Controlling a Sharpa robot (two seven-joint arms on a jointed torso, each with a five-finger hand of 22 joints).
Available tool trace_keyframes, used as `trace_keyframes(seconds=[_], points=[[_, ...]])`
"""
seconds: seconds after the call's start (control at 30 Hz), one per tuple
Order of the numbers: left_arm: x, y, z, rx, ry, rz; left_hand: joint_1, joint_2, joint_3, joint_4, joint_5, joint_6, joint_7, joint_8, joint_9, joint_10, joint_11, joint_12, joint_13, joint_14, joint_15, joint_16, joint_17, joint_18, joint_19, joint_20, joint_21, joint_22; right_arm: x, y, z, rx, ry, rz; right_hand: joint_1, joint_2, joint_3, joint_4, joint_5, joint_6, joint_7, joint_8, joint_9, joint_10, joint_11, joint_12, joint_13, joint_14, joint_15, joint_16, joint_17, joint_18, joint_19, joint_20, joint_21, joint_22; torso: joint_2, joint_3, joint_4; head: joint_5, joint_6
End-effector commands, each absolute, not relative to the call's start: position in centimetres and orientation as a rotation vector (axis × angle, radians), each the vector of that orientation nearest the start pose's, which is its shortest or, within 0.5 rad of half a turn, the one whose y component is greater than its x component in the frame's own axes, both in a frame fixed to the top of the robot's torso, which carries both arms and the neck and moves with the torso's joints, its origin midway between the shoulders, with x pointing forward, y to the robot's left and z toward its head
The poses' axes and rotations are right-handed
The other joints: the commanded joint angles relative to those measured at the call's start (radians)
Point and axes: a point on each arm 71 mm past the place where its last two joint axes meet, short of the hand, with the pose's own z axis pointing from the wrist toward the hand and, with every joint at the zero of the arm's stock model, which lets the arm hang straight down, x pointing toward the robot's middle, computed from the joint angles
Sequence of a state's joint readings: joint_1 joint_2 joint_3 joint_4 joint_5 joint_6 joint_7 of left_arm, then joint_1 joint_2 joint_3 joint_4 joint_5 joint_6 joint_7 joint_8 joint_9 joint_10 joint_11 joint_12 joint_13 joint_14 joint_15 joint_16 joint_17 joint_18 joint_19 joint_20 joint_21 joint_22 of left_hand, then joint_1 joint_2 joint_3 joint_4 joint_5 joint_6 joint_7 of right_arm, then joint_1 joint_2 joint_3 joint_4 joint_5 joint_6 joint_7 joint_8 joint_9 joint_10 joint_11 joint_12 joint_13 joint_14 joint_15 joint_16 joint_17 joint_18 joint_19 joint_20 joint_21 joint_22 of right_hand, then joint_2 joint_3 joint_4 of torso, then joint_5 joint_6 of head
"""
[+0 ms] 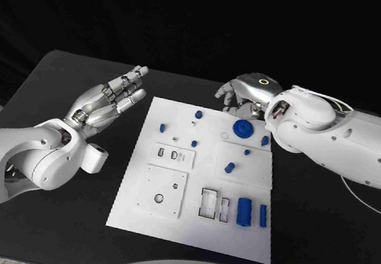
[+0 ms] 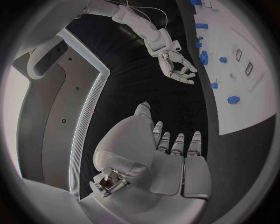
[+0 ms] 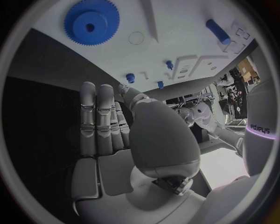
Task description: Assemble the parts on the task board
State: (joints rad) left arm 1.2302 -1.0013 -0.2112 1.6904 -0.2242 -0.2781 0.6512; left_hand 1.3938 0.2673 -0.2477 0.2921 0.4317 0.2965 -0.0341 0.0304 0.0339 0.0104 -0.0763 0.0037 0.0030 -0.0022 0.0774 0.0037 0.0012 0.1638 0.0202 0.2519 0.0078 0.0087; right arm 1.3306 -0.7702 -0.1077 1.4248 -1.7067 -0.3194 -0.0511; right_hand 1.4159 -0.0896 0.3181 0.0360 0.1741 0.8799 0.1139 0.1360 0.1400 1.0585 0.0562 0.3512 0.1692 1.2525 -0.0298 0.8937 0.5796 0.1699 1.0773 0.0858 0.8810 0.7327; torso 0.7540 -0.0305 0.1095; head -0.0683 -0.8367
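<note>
Task board (image 1: 190,229) lying mid-table on the black table (image 1: 63,73), long axis running near to far. Blue parts scattered over it: toothed blue gear (image 1: 243,128) near the far right corner, small peg (image 1: 199,114) at the far edge, another small piece (image 1: 163,128) toward the far left, short cylinder (image 1: 230,167) mid-right, flat block (image 1: 244,212) and rod (image 1: 263,215) side by side near the right edge, close to the slotted recesses.

Left hand (image 1: 107,101) raised off the board's left side, fingers straight and spread, holding nothing. Right hand (image 1: 245,90) hovering just beyond the far edge, above and behind the gear, fingers loosely curled, nothing between them; confirmed empty from the left wrist view (image 2: 178,70).

Judged step: opening reach, nothing yet seated by either hand. Probably going for the gear, being nearest the right hand.

Next move calls for lowering the right hand toward the gear (image 3: 91,21), opening fingers enough to span its rim, closing on the teeth without nudging the peg beside it. Left hand clear of the work, free to steady the board.
</note>
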Motion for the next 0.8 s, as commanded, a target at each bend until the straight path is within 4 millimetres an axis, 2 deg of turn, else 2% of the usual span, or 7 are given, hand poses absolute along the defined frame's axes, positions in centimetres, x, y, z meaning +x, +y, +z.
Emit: trace_keyframes(seconds=[0.03, 0.07, 0.1, 0.13, 0.2, 0.37, 0.8], points=[[43.0, 22.9, -19.1, -0.738, 1.422, -1.655, 0.009, 0.0, 0.005, -0.001, 0.007, -0.002, 0.009, 0.004, 0.001, 0.003, 0.008, 0.0, 0.001, 0.002, 0.01, -0.004, -0.001, 0.018, -0.001, 0.009, 0.007, 0.001, 50.4, -19.6, -13.9, -0.444, 1.463, 0.514, -0.039, -0.019, -0.048, 0.013, -0.021, 0.044, -0.008, 0.017, 0.012, 0.142, -0.036, 0.38, 0.335, 0.042, -0.026, 0.092, 0.121, -0.001, 0.03, -0.018, 0.038, 0.052, 0.003, -0.0014, -0.007, 0.002, 0.002], [43.0, 22.8, -19.1, -0.738, 1.422, -1.656, 0.01, 0.0, 0.006, -0.001, 0.007, -0.002, 0.009, 0.004, 0.001, 0.003, 0.008, 0.0, 0.001, 0.002, 0.011, -0.004, -0.001, 0.018, 0.0, 0.009, 0.007, 0.001, 50.2, -20.1, -13.8, -0.429, 1.478, 0.508, -0.053, -0.018, -0.066, 0.024, -0.022, 0.049, -0.004, 0.013, 0.016, 0.199, -0.046, 0.79, 0.79, 0.105, -0.044, 0.232, 0.306, -0.025, 0.083, -0.027, 0.109, 0.137, 0.004, -0.0014, -0.0078, 0.004, 0.002], [43.0, 22.8, -19.2, -0.738, 1.423, -1.657, 0.01, 0.0, 0.006, -0.001, 0.007, -0.002, 0.01, 0.004, 0.001, 0.003, 0.009, 0.0, 0.001, 0.002, 0.013, -0.004, -0.001, 0.018, 0.0, 0.01, 0.008, 0.002, 50.0, -20.7, -13.9, -0.413, 1.497, 0.501, -0.071, -0.012, -0.079, 0.041, -0.043, 0.032, -0.025, 0.0, 0.018, 0.309, -0.047, 1.028, 1.068, 0.178, -0.04, 0.389, 0.523, -0.049, 0.149, -0.037, 0.205, 0.248, 0.005, -0.001, -0.0092, 0.004, 0.003], [43.0, 22.8, -19.2, -0.738, 1.424, -1.659, 0.011, 0.0, 0.006, -0.001, 0.007, -0.002, 0.01, 0.004, 0.001, 0.003, 0.009, 0.0, 0.001, 0.002, 0.014, -0.004, -0.001, 0.018, 0.001, 0.01, 0.008, 0.002, 49.9, -21.3, -14.0, -0.396, 1.52, 0.491, -0.099, 0.014, -0.08, 0.073, -0.045, 0.022, -0.038, -0.008, 0.021, 0.377, -0.057, 1.131, 1.229, 0.218, -0.035, 0.49, 0.675, -0.063, 0.195, -0.028, 0.276, 0.332, 0.005, -0.0007, -0.0107, 0.005, 0.004], [43.0, 22.7, -19.3, -0.74, 1.428, -1.661, 0.012, 0.0, 0.006, -0.001, 0.008, -0.003, 0.01, 0.004, 0.001, 0.003, 0.01, 0.0, 0.001, 0.003, 0.016, -0.003, -0.001, 0.018, 0.002, 0.011, 0.009, 0.002, 49.7, -22.4, -14.5, -0.365, 1.566, 0.467, -0.137, -0.002, -0.107, 0.098, -0.053, 0.001, -0.025, -0.021, 0.021, 0.49, -0.056, 1.207, 1.374, 0.254, -0.027, 0.565, 0.798, -0.072, 0.237, -0.033, 0.344, 0.415, 0.006, 0.0002, -0.0146, 0.007, 0.005], [43.1, 22.6, -19.5, -0.739, 1.434, -1.666, 0.013, 0.001, 0.006, -0.001, 0.008, -0.005, 0.011, 0.003, 0.0, 0.002, 0.01, 0.0, 0.0, 0.004, 0.019, -0.003, 0.0, 0.018, 0.003, 0.012, 0.01, 0.003, 49.3, -24.3, -15.7, -0.311, 1.631, 0.418, -0.181, 0.001, -0.133, 0.133, -0.046, -0.039, -0.021, -0.049, 0.011, 0.512, -0.055, 1.22, 1.402, 0.276, -0.029, 0.604, 0.864, -0.085, 0.278, -0.032, 0.41, 0.495, 0.005, 0.0012, -0.0148, 0.006, 0.005], [43.2, 22.5, -19.7, -0.741, 1.441, -1.671, 0.014, 0.001, 0.006, -0.002, 0.009, -0.007, 0.012, 0.003, 0.0, 0.002, 0.011, 0.0, 0.0, 0.007, 0.023, -0.001, 0.001, 0.018, 0.004, 0.014, 0.011, 0.003, 49.1, -25.5, -17.1, -0.284, 1.664, 0.383, -0.174, 0.004, -0.137, 0.133, -0.028, -0.046, -0.022, -0.057, 0.006, 0.512, -0.057, 1.22, 1.402, 0.286, -0.032, 0.615, 0.885, -0.092, 0.301, -0.035, 0.443, 0.535, 0.003, 0.0024, -0.0108, 0.002, 0.01]])
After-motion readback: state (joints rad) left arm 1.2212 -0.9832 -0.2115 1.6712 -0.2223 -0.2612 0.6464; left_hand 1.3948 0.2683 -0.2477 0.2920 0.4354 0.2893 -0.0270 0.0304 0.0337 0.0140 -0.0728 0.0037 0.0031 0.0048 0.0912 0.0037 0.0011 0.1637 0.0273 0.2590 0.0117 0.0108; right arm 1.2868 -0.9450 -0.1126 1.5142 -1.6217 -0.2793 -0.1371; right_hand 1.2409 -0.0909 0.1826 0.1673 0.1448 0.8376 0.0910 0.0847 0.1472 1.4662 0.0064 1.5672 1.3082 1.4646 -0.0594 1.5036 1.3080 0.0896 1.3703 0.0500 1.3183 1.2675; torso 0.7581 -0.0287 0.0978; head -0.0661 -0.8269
